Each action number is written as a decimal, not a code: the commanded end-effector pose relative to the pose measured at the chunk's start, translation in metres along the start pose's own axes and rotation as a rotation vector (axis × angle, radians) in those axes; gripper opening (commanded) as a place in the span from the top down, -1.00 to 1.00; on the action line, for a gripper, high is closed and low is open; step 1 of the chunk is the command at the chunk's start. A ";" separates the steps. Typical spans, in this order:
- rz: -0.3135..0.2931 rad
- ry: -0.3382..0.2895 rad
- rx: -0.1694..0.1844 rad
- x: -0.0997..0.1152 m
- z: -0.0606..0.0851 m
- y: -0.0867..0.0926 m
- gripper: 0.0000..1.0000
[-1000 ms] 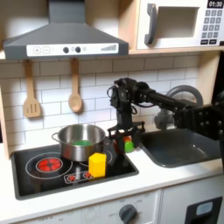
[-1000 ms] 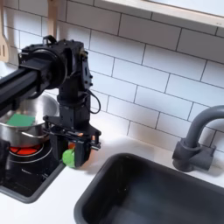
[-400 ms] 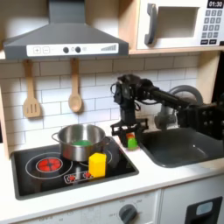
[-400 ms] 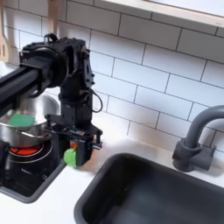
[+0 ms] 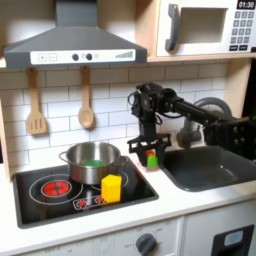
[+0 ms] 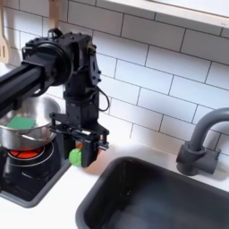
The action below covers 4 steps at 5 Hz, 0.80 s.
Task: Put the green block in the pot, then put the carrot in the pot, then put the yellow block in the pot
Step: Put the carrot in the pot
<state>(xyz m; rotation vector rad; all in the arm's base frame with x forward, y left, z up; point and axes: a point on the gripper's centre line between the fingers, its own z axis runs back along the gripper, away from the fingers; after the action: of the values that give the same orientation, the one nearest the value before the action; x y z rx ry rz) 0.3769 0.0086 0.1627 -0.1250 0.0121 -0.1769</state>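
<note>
At centre frame in the first exterior view, the gripper (image 5: 151, 158) clenches the carrot (image 5: 152, 160); carry it up and toward the left, over the pot (image 5: 92, 163) holding the green block (image 5: 93, 162), then release.

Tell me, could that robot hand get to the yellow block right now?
Probably not yet: the hand is shut on the carrot, so it seems occupied. Otherwise the yellow block stands in the open on the stove, in front of the pot.

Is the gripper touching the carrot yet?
Touching: in the second exterior view the gripper fingers clamp the carrot beside the pot.
</note>
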 end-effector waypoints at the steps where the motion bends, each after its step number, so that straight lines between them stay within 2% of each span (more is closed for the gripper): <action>1: -0.009 -0.059 0.044 -0.001 0.036 0.006 1.00; 2: 0.005 -0.087 0.005 -0.007 0.042 0.013 1.00; 3: 0.050 -0.134 0.034 -0.020 0.062 0.025 1.00; 4: 0.107 -0.154 0.041 -0.037 0.074 0.045 1.00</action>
<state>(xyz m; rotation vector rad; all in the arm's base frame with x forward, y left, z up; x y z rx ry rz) 0.3524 0.0636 0.2292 -0.0973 -0.1375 -0.0694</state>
